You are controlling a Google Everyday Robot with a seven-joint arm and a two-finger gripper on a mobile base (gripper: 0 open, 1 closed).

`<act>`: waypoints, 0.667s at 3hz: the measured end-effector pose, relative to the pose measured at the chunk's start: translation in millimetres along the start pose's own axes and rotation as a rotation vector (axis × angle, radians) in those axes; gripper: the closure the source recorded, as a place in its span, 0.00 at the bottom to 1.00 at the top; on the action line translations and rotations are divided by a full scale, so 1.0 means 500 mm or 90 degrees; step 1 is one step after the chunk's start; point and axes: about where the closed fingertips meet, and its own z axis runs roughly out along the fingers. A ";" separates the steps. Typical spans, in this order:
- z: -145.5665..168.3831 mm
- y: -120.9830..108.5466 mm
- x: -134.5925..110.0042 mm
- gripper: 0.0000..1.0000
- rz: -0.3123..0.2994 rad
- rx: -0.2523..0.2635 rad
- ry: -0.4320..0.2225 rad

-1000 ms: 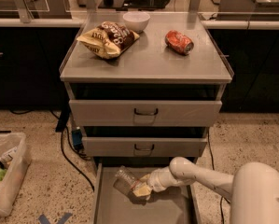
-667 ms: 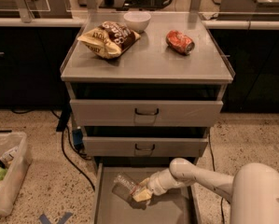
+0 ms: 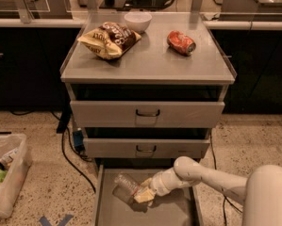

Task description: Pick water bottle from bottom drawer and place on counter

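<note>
The water bottle (image 3: 126, 187) is held in my gripper, slightly tilted, just above the floor of the open bottom drawer (image 3: 169, 213), left of centre. My gripper (image 3: 144, 195) reaches in from the right on a white arm and is closed on the bottle's right end, low in the drawer. The counter (image 3: 150, 62) is the grey steel top of the drawer cabinet, above the two shut drawers with black handles.
On the counter lie a chip bag (image 3: 110, 39) at the left, a white bowl (image 3: 137, 21) at the back and a crushed red soda can (image 3: 181, 42) at the right. A bin with rubbish (image 3: 4, 173) stands on the floor at the left. Cables (image 3: 70, 149) run beside the cabinet.
</note>
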 end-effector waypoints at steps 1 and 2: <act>-0.098 0.038 -0.086 1.00 -0.014 -0.021 -0.063; -0.203 0.066 -0.166 1.00 -0.044 -0.017 -0.129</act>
